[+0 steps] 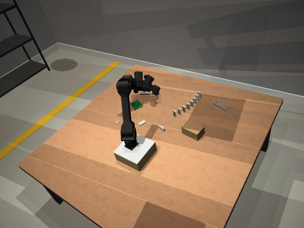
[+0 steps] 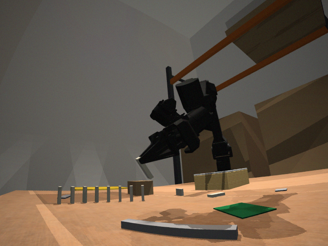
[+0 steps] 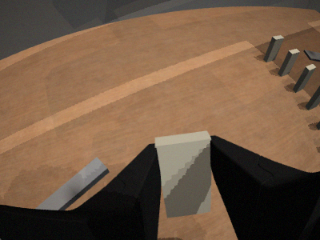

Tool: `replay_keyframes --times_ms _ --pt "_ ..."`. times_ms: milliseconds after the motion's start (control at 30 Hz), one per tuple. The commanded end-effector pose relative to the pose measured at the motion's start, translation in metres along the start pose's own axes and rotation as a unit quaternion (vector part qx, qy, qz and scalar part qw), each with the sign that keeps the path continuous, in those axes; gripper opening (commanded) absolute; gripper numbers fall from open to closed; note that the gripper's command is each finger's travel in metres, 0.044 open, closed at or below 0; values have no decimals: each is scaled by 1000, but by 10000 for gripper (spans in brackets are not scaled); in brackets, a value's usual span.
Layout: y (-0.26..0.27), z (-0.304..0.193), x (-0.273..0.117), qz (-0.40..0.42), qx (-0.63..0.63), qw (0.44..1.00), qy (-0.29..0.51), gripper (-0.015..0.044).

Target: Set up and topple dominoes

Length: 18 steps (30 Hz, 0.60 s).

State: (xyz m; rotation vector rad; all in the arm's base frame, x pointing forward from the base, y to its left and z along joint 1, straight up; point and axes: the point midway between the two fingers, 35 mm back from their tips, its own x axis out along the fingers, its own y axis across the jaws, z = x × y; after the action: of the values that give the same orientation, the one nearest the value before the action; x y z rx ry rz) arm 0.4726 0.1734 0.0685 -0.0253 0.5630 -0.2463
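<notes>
My gripper [image 1: 157,91] [image 2: 139,159] [image 3: 182,148] is shut on a pale domino [image 2: 145,170] [image 3: 186,180], high above the table behind the green square. The held domino is tilted, its lower end slanting back toward the arm's base in the exterior view. Several dominoes stand in a row, from the near-end domino [image 1: 174,113] [image 2: 142,192] to the far-end domino [image 1: 199,94] [image 2: 59,195] [image 3: 274,49]. The gripper is to the side of the row, apart from it. A loose domino [image 1: 141,122] [image 2: 216,194] lies flat; another loose domino [image 1: 161,128] [image 2: 179,192] lies on its long edge.
A brown box [image 1: 193,129] [image 2: 147,188] stands near the row's near end. A green square [image 1: 136,104] [image 2: 243,210] and curved grey bar [image 1: 145,93] [image 2: 177,229] [image 3: 76,186] lie left of the row. A flat grey bar [image 1: 220,105] lies beyond it, a grey tile [image 1: 117,122] near the base.
</notes>
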Motion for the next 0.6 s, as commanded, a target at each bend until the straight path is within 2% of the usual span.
replay_keyframes --times_ms 0,567 --pt "-2 2 -8 -8 3 999 -38 107" --pt "-20 -8 -41 -44 35 986 -155 107"
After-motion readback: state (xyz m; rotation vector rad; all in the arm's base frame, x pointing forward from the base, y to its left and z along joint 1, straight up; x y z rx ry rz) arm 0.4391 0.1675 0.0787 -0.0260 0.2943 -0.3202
